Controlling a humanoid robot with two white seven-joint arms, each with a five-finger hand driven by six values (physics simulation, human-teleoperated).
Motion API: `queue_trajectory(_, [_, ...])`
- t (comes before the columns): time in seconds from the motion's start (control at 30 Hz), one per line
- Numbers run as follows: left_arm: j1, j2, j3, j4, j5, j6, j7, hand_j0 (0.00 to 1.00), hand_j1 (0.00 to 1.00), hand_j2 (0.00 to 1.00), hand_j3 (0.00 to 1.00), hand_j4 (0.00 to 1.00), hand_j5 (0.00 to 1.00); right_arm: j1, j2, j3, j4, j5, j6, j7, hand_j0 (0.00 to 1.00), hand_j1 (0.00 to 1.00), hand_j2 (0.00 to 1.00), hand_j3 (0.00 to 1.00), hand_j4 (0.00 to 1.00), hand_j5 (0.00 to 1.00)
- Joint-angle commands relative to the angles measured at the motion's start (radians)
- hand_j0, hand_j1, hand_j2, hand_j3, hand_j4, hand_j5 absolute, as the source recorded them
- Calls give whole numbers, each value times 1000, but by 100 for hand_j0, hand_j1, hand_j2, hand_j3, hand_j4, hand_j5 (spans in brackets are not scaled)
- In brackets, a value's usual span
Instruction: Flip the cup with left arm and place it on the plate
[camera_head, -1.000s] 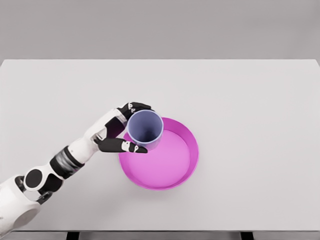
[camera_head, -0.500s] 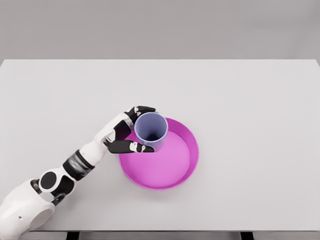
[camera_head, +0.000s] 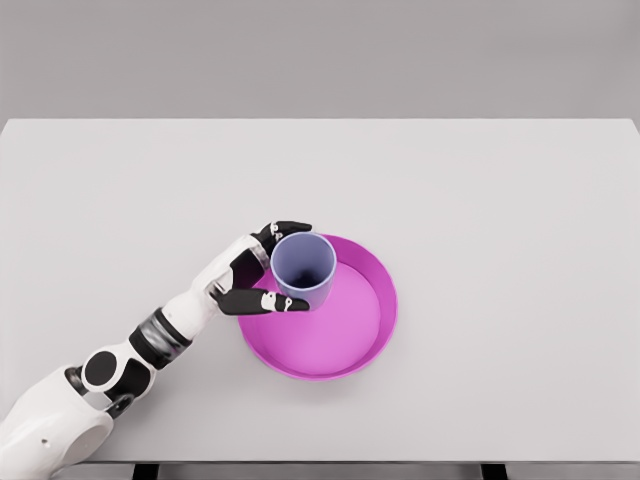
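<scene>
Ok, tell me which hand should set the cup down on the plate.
Left. The left hand already grips the upright lavender cup over the magenta plate; no right arm is in view.

Upright lavender cup (camera_head: 304, 270), mouth up, over the left part of the magenta plate (camera_head: 350, 340).

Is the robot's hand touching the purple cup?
Touching. The head view shows the left hand with fingers wrapped around the cup.

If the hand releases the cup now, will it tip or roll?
The cup stands mouth up inside the plate, so probably stable. Its smooth round wall could slip in the left hand, and it would roll if knocked sideways.
</scene>
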Motion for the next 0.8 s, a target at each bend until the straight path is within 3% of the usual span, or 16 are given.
queue_trajectory(0.0, [0, 2, 1, 0, 3, -1, 0, 73, 73, 73, 73, 73, 73, 0, 0, 0, 0, 0, 0, 0, 100, 100, 100, 100, 100, 100])
queue_trajectory(0.2, [2, 2, 4, -2, 6, -1, 0, 78, 78, 78, 78, 78, 78, 0, 0, 0, 0, 0, 0, 0, 100, 100, 100, 100, 100, 100])
queue_trajectory(0.4, [0, 2, 6, -3, 4, -1, -2, 100, 100, 100, 100, 100, 100, 0, 0, 0, 0, 0, 0, 0, 100, 100, 100, 100, 100, 100])
queue_trajectory(0.77, [0, 14, 10, -14, -3, -9, -2, 100, 100, 100, 100, 100, 100, 0, 0, 0, 0, 0, 0, 0, 100, 100, 100, 100, 100, 100])
